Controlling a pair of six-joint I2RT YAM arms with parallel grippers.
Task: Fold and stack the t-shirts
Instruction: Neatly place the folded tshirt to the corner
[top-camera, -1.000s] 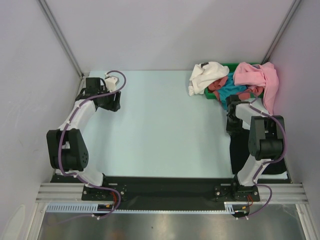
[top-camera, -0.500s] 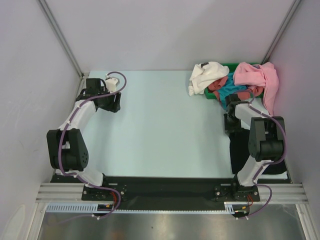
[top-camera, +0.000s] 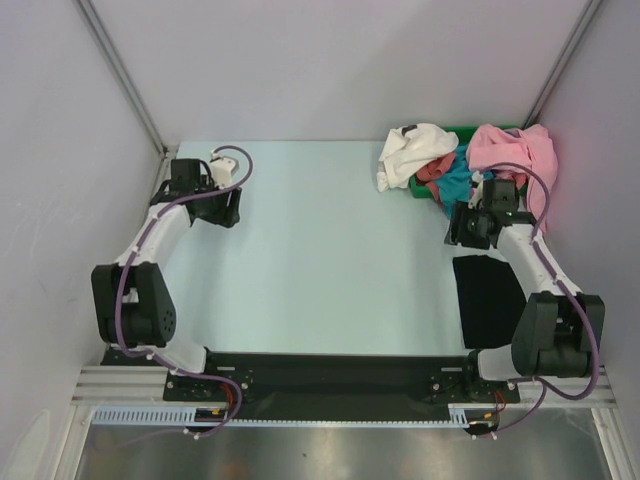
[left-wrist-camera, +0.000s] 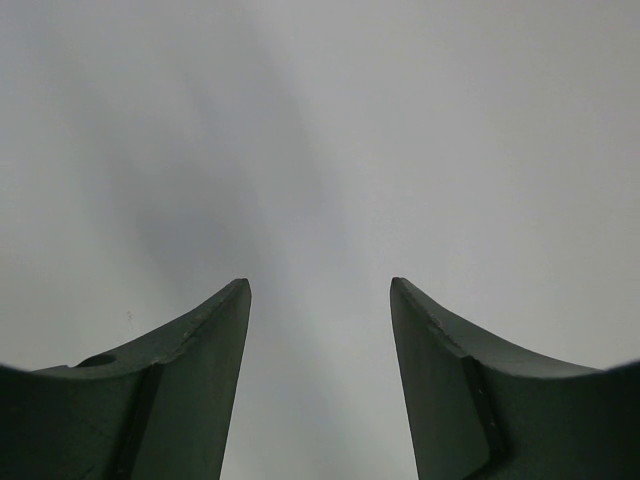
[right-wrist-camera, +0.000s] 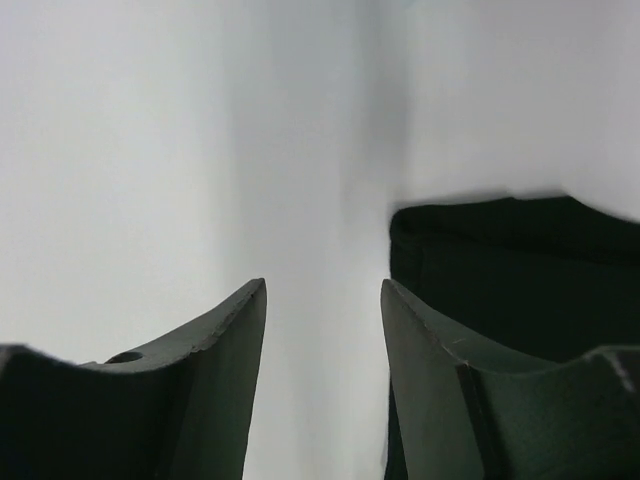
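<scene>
A folded black t-shirt (top-camera: 489, 300) lies flat on the table at the right; its edge (right-wrist-camera: 520, 262) shows in the right wrist view. My right gripper (top-camera: 461, 229) (right-wrist-camera: 323, 285) hovers just beyond the shirt's far left corner, open, with nothing between its fingers. At the back right is a heap of t-shirts: white (top-camera: 414, 150), pink (top-camera: 514, 150), teal (top-camera: 461, 182) and red (top-camera: 430, 170). Far off at the back left, my left gripper (top-camera: 227, 207) (left-wrist-camera: 320, 283) is open over bare table.
A green bin (top-camera: 464, 130) holds the heap at the back right corner. Pale walls stand close on both sides and behind. The light table (top-camera: 320, 250) stretches between the two arms.
My right gripper has opened and let go of the black t-shirt. The right arm swung back and outward, uncovering the folded shirt. The left arm stays put.
</scene>
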